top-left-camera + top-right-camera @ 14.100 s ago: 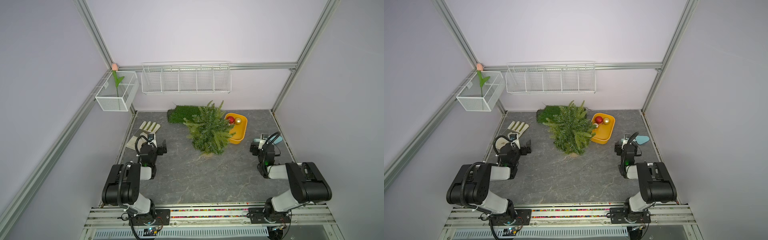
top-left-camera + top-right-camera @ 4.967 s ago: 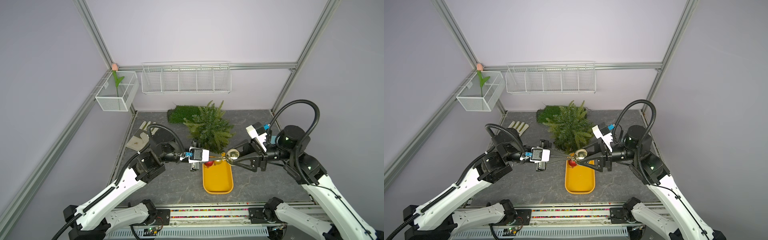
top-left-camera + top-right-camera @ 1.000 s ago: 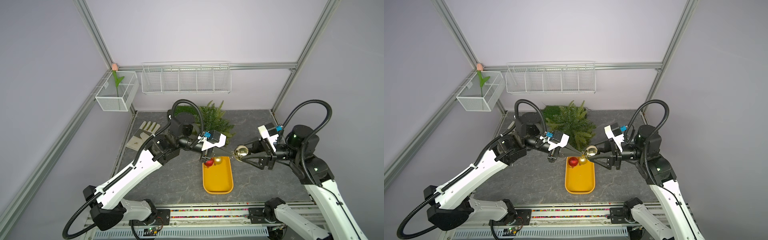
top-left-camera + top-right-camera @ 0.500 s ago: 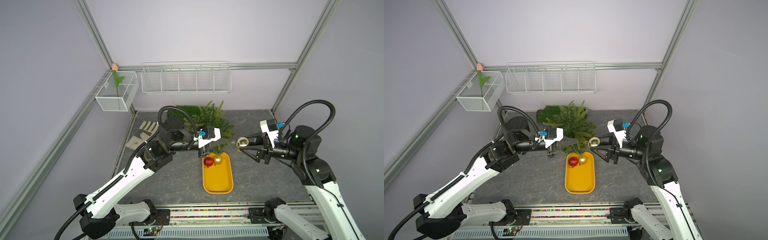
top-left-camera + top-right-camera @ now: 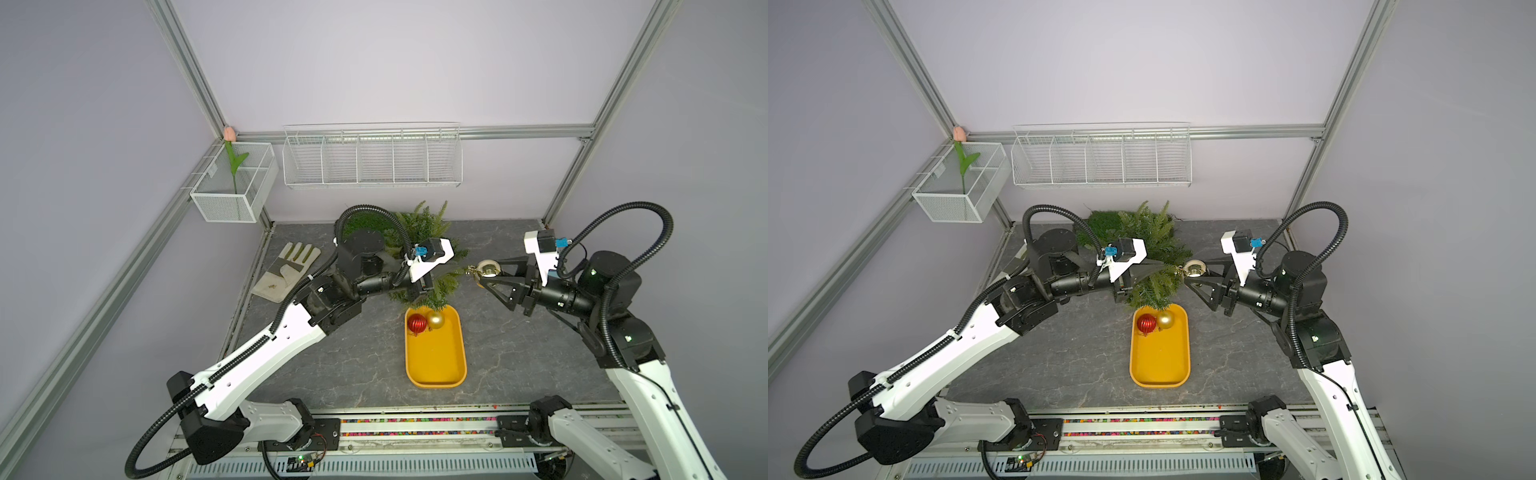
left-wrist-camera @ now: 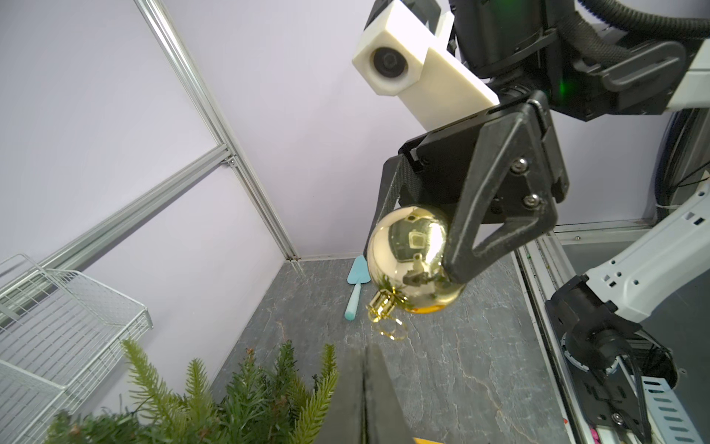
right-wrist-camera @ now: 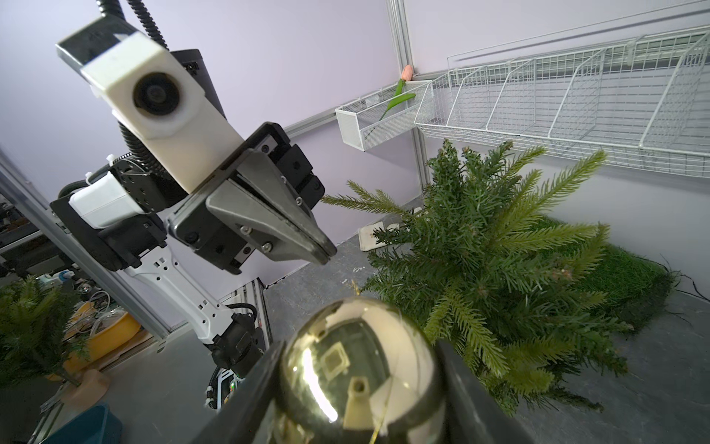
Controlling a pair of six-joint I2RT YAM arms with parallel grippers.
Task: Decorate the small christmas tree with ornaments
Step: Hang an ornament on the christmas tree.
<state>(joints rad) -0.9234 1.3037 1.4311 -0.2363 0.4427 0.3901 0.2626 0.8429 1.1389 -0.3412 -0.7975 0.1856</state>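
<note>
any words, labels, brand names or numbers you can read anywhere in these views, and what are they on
No readable text in any view.
Yellow tray, glove, shiny gold ornament: no print visible.
Small circuit board: any markings are too small to read.

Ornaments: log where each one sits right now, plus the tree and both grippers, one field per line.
christmas tree: no bauble on it yet
pale gold bauble: in the air beside the christmas tree, loop hanging free
red bauble: in the yellow tray, far end
matte gold bauble: in the yellow tray, next to the red bauble
right gripper: shut on the pale gold bauble
left gripper: shut, nothing seen in it
</note>
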